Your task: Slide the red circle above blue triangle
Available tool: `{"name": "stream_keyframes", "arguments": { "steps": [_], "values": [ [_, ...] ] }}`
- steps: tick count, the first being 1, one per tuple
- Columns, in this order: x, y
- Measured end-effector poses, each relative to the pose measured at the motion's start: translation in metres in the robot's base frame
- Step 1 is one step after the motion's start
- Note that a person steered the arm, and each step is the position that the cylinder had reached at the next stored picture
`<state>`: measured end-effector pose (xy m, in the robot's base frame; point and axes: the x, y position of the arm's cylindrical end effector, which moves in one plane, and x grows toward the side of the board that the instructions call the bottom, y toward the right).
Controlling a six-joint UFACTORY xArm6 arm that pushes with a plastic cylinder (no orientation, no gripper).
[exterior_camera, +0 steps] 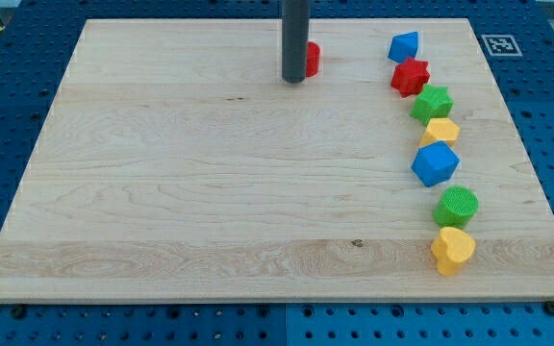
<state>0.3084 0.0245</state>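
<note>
Our tip (293,81) touched the red circle (312,59), top centre; no claw showed. Off-centre pushing risked it slipping past the blue triangle (404,45).

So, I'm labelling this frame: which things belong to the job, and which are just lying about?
Job: red circle, blue triangle, my tip against the circle's left.
Lying about: red star, green star, yellow block, blue cube, green circle, yellow heart.

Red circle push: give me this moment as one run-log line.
my tip: at left edge of red circle, seemingly touching | blue triangle: to its right, apart | target: not yet reached
</note>
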Motion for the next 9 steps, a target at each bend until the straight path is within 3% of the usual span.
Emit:
{"name": "stream_keyframes", "arguments": {
  "steps": [2,5,9],
  "values": [
    [-0.041,0.023],
    [-0.083,0.013],
    [-0.089,0.129]
  ]
}}
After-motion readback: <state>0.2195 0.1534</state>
